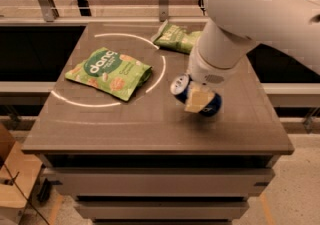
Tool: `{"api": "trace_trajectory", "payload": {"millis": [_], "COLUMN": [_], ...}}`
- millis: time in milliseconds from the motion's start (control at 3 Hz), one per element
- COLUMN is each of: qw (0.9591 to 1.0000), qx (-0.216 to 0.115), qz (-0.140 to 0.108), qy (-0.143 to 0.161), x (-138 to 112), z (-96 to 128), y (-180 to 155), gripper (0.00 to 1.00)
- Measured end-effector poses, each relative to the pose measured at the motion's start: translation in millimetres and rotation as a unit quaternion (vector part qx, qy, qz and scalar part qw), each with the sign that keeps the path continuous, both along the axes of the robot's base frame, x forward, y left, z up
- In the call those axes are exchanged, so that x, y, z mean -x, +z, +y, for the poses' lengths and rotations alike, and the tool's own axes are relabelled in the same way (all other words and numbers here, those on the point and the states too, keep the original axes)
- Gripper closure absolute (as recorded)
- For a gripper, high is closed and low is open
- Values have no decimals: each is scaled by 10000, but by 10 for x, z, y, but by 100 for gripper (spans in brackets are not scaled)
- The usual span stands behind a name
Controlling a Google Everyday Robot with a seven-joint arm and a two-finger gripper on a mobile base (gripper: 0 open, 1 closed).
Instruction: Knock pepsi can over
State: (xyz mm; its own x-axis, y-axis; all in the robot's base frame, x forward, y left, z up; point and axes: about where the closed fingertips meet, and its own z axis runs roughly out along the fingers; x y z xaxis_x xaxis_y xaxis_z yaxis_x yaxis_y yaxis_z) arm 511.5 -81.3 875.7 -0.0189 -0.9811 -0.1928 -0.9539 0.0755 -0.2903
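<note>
The pepsi can [179, 87] is dark blue with a silver top. It leans far over on the table [150, 129], right of centre, with its top pointing left and its base [213, 107] to the right. My gripper [198, 101] comes down from the big white arm [250, 14] and sits right against the can's middle, covering part of it.
A large green snack bag [109, 71] lies at the left of the table inside a white painted arc. A second green snack bag [176, 38] lies at the back, partly behind my arm. The table's front edge is close below the can.
</note>
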Motion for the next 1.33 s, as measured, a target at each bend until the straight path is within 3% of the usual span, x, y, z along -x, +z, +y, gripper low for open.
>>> {"api": "trace_trajectory", "payload": {"millis": [333, 667, 1000, 1333], "qw": [10000, 9989, 9946, 9939], "qx": [2, 454, 1026, 1087], "qz": [2, -3, 22, -33], "qy": [-1, -75, -165, -176], "x": [0, -58, -118, -136], "z": [-1, -121, -272, -308], "y": [12, -169, -402, -385], "gripper": [12, 0, 0, 0]}}
